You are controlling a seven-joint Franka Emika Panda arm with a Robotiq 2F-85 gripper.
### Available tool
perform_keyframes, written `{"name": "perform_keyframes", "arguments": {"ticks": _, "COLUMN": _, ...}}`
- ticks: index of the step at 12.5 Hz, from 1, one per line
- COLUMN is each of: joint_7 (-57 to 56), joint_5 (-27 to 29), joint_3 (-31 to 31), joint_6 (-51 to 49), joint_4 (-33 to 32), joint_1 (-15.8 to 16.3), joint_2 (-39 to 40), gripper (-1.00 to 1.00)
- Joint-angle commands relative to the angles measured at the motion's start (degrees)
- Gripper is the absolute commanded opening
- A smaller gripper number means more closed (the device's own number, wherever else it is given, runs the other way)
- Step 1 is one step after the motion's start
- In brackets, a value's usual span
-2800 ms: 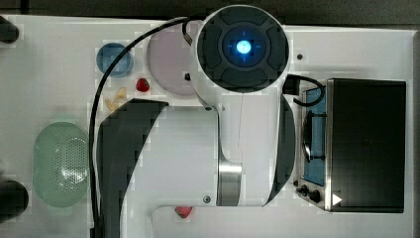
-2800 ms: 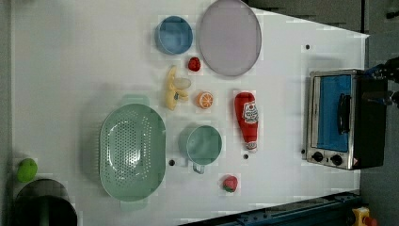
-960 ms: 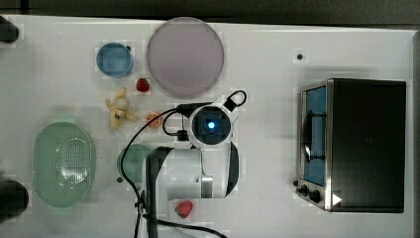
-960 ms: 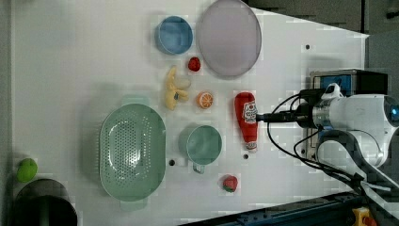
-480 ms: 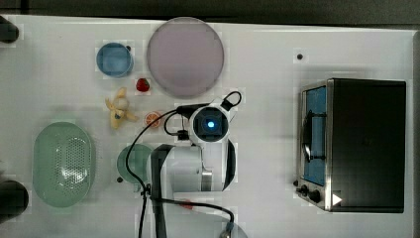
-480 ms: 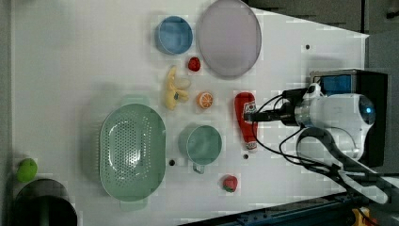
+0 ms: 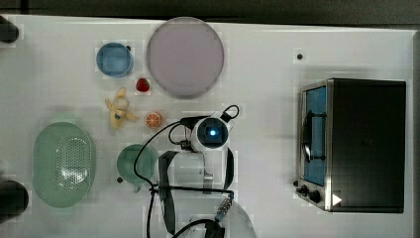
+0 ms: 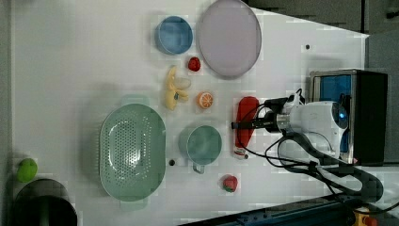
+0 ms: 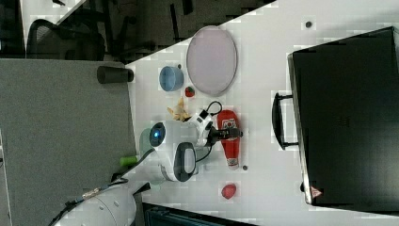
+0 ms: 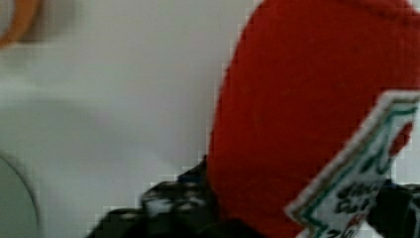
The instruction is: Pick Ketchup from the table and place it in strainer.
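The Ketchup (image 8: 245, 109), a red squeeze bottle with a white cap, lies flat on the white table between the green cup and the oven. It also shows as Ketchup (image 9: 230, 148) in the right view. My gripper (image 8: 244, 125) is down over the bottle's middle. In the wrist view the red Ketchup (image 10: 297, 99) fills the space inside my gripper (image 10: 285, 213), with dark fingers (image 10: 168, 210) against its sides, shut on it. The arm covers the bottle in the top view. The strainer (image 7: 49, 144), a pale green perforated oval basket, stands at the top view's left, past the cup; strainer (image 8: 113, 141).
A green cup (image 8: 203, 144) sits between bottle and strainer. Nearby lie an orange slice (image 7: 153, 119), a banana (image 7: 118, 114), a strawberry (image 7: 142, 85) and another strawberry (image 8: 229, 183). A blue bowl (image 7: 114, 59) and grey plate (image 7: 184, 57) stand further back. A toaster oven (image 7: 366, 144) stands at the top view's right.
The arm has come in over the bottle and lowered onto it. The fingers have drawn in around the bottle. The bottle has turned a little.
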Motion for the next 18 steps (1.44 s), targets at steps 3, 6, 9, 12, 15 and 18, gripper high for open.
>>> {"name": "perform_keyframes", "arguments": {"ticks": 3, "joint_7": 0.0, "joint_5": 0.2, "joint_3": 0.2, "joint_6": 0.6, "joint_4": 1.6, "joint_1": 0.2, "joint_2": -6.6, "gripper": 0.25}}
{"name": "perform_keyframes", "arguments": {"ticks": 6, "joint_7": 4.9, "joint_5": 0.2, "joint_3": 0.9, "joint_6": -3.7, "joint_4": 2.1, "joint_1": 0.6, "joint_2": -14.6, "gripper": 0.25}}
{"name": "perform_keyframes", "arguments": {"ticks": 9, "joint_7": 10.3, "joint_5": 0.2, "joint_3": 3.7, "joint_6": -14.6, "joint_4": 4.6, "joint_1": 1.4, "joint_2": -22.7, "gripper": 0.25}}
{"name": "perform_keyframes", "arguments": {"ticks": 12, "joint_7": 17.0, "joint_5": 0.2, "joint_3": 8.3, "joint_6": -25.9, "joint_4": 8.7, "joint_1": 2.5, "joint_2": -28.0, "gripper": 0.25}}
{"name": "perform_keyframes", "arguments": {"ticks": 15, "joint_7": 26.6, "joint_5": 0.2, "joint_3": 14.7, "joint_6": -31.6, "joint_4": 11.8, "joint_1": 3.9, "joint_2": -27.9, "gripper": 0.25}}
{"name": "perform_keyframes", "arguments": {"ticks": 18, "joint_7": 38.9, "joint_5": 0.2, "joint_3": 21.6, "joint_6": -31.3, "joint_4": 13.2, "joint_1": 5.2, "joint_2": -26.4, "gripper": 0.25}}
